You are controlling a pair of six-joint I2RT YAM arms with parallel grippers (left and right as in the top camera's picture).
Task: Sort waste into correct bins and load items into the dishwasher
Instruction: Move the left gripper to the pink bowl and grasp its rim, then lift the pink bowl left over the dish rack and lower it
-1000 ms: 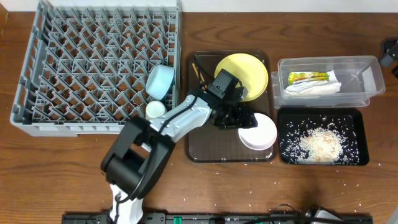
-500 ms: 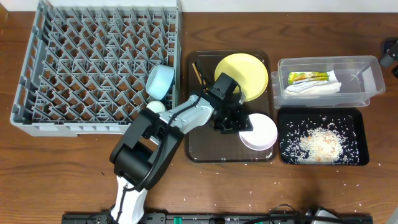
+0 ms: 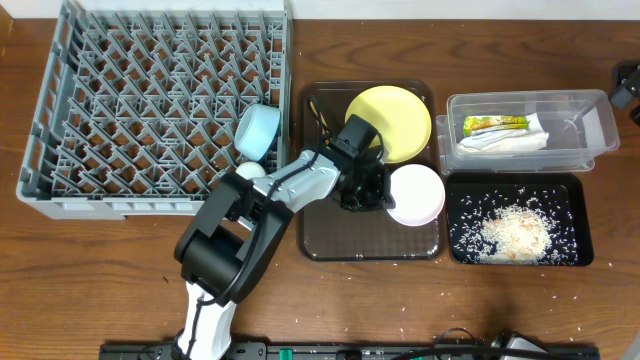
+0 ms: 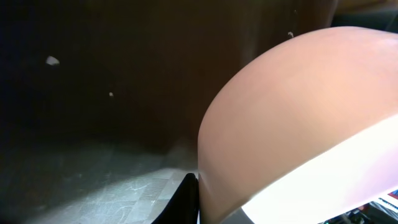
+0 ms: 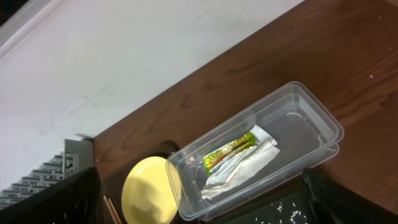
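Up and toward the yellow plate is where the white bowl point(image 3: 418, 195) has gone since half a second ago; it now sits higher on the brown serving tray point(image 3: 340, 235), close to the plate's edge. The left fingers point(image 3: 370, 190) have pulled in with it.

On the left of the table point(image 3: 500, 50), the grey dish rack point(image 3: 120, 205) holds the light blue bowl point(image 3: 258, 130) on its side at its right edge. The small white cup point(image 3: 250, 172) sits just below that bowl.

The serving tray lies in the middle, just beside the rack. To its right stand the clear tub point(image 3: 580, 125) and, in front of it, the black tray point(image 3: 585, 215).

The yellow plate point(image 3: 395, 115) rests at the back of the serving tray. The left fingers are clenched on the white bowl at its left rim. In the left wrist view the bowl's outer wall fills the right of the frame, tilted, with one dark finger point(image 4: 188, 198) against its edge and the other hidden.

The chopsticks point(image 3: 318, 115) lie at the tray's back left, partly under the arm.

Inside the tub, the green-and-yellow wrapper point(image 3: 494, 124) lies on the crumpled white paper point(image 3: 510, 142). The rice point(image 3: 515, 232) is heaped in the black tray, with stray grains around the heap.

The right fingers point(image 5: 56, 199) hang spread apart, holding nothing, above the tub's end of the table.
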